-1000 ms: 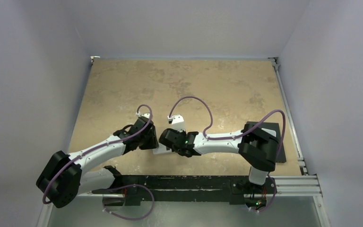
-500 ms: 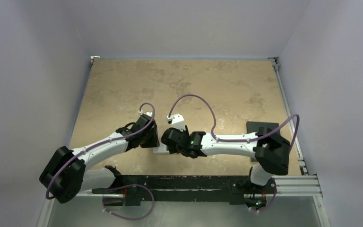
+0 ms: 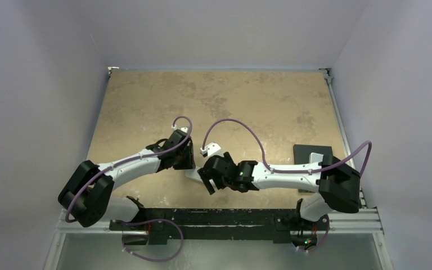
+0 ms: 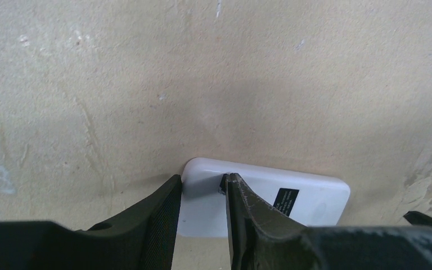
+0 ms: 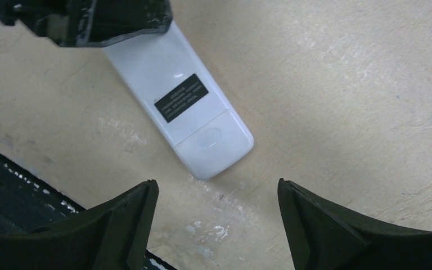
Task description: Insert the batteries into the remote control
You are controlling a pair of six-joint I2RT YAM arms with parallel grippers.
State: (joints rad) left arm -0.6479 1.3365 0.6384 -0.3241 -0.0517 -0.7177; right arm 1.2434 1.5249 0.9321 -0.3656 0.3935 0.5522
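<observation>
The remote control (image 5: 185, 107) lies on the table with its plain white back up, showing a black label and a shut battery cover. My left gripper (image 4: 202, 185) is shut on one end of it, a finger on either side of that end. My right gripper (image 5: 216, 188) hangs open just past the other end, with only bare table between its fingers. From above, the remote (image 3: 192, 173) shows as a white sliver between the left gripper (image 3: 187, 160) and the right gripper (image 3: 208, 183). The batteries are out of view.
A dark pad (image 3: 304, 152) with a pale grey block (image 3: 315, 157) on it lies at the right, beside the right arm's elbow. A black rail (image 3: 214, 216) runs along the near table edge, close under the right gripper (image 5: 0, 185).
My right gripper has opened wide and drawn back off the remote toward the near edge. The left arm has shifted slightly right, keeping its hold on the remote.
</observation>
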